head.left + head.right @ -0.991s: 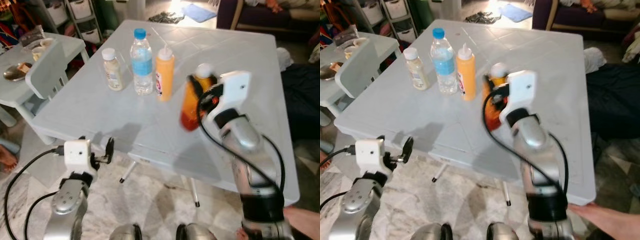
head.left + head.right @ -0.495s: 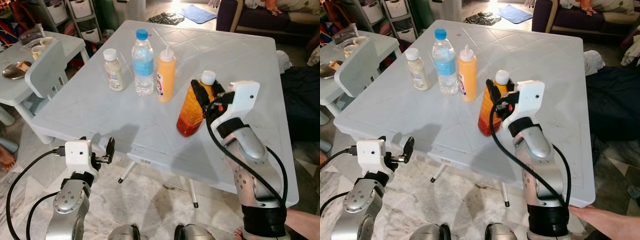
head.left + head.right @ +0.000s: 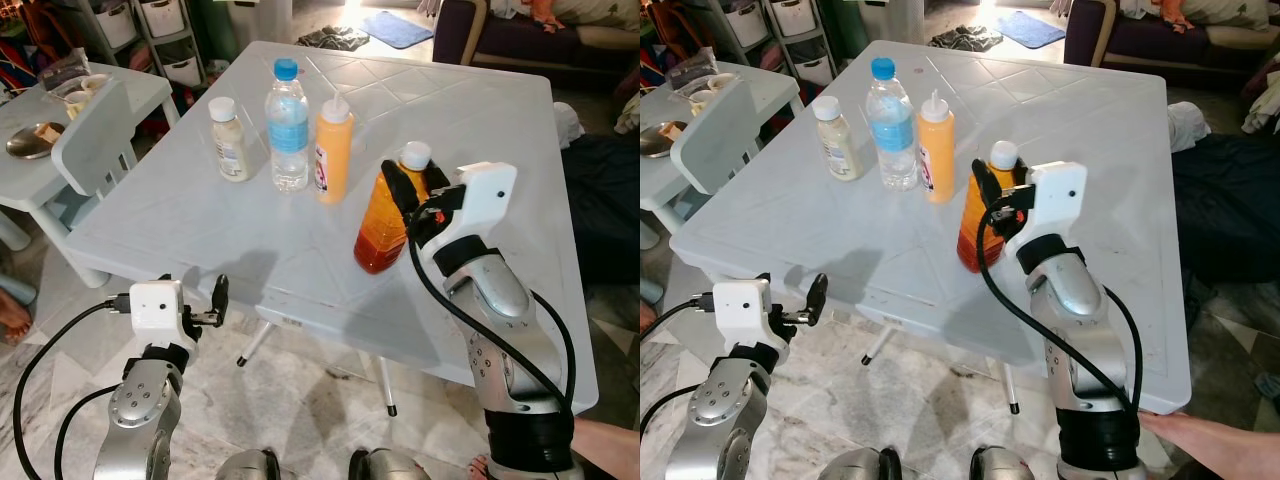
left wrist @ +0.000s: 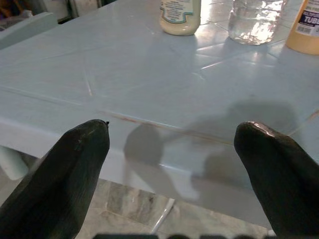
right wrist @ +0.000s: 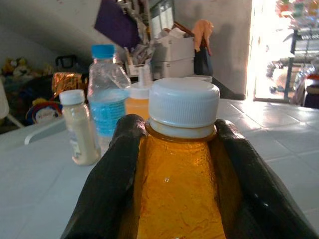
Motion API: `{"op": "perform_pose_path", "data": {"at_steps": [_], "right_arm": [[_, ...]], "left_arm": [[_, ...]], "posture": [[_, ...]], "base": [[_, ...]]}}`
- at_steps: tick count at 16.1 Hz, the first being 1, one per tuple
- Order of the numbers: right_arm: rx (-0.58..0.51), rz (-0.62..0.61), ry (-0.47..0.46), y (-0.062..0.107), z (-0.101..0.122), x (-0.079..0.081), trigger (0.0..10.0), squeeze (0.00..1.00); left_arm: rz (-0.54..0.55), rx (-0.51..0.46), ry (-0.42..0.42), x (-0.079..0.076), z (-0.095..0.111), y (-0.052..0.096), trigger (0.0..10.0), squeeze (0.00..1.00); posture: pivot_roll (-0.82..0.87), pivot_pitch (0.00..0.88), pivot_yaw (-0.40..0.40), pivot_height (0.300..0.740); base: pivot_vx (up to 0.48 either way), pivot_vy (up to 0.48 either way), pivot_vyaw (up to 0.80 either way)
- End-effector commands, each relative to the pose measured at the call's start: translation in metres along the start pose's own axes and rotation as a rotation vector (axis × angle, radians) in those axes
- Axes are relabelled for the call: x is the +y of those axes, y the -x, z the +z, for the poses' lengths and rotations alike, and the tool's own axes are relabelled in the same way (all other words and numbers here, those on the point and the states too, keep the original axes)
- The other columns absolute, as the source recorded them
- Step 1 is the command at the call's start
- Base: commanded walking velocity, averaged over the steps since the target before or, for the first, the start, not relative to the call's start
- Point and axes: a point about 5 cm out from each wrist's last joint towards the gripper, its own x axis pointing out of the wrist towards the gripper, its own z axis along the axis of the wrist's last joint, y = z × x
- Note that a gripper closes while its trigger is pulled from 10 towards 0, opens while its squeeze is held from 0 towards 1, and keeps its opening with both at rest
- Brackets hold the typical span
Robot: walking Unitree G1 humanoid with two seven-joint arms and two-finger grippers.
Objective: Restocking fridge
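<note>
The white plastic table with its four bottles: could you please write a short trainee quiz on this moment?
1. True or false: the right pincer is shut on the amber bottle with a white cap.
2. Which stands nearest the clear water bottle with a blue cap on its right: A) the orange squeeze bottle with a white nozzle, B) the small cream bottle with a white lid, C) the amber bottle?
3. Fill in: the left pincer hangs open before the edge of the white plastic ____.

Key: 1 true; 2 A; 3 table.
</note>
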Motion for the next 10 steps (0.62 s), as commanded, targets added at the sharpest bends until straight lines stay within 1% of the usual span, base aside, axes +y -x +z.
{"op": "perform_pose_path", "data": {"at_steps": [1, 3, 6, 7, 10], "right_arm": [[0.166, -0.012, -0.016, 0.01, -0.034, -0.002, 10.0, 0.0], [0.152, 0.019, 0.006, 0.008, -0.032, 0.002, 10.0, 0.0], [0.15, 0.047, -0.013, 0.007, -0.033, 0.006, 10.0, 0.0], [0.144, 0.063, -0.004, 0.007, -0.033, 0.008, 10.0, 0.0], [0.136, 0.088, 0.015, 0.007, -0.033, 0.011, 10.0, 0.0]], "left_arm": [[0.02, 0.016, -0.001, 0.004, -0.002, 0.001, 10.0, 0.0], [0.025, 0.016, 0.002, 0.004, -0.002, 0.001, 10.0, 0.0], [0.029, 0.017, 0.001, 0.004, -0.003, 0.001, 10.0, 0.0], [0.029, 0.02, -0.001, 0.005, -0.003, 0.001, 10.0, 0.0], [0.028, 0.018, -0.002, 0.005, -0.003, 0.002, 10.0, 0.0]], "posture": [[-0.04, 0.12, 0.049, 0.74], [-0.04, 0.12, 0.049, 0.74], [-0.03, 0.119, 0.048, 0.74], [-0.03, 0.119, 0.048, 0.74], [-0.03, 0.115, 0.045, 0.74]], "base": [[0.0, 0.0, 0.0], [0.0, 0.0, 0.8], [0.0, 0.0, 0.8], [0.0, 0.326, 0.8], [0.0, 0.0, 0.8]]}}
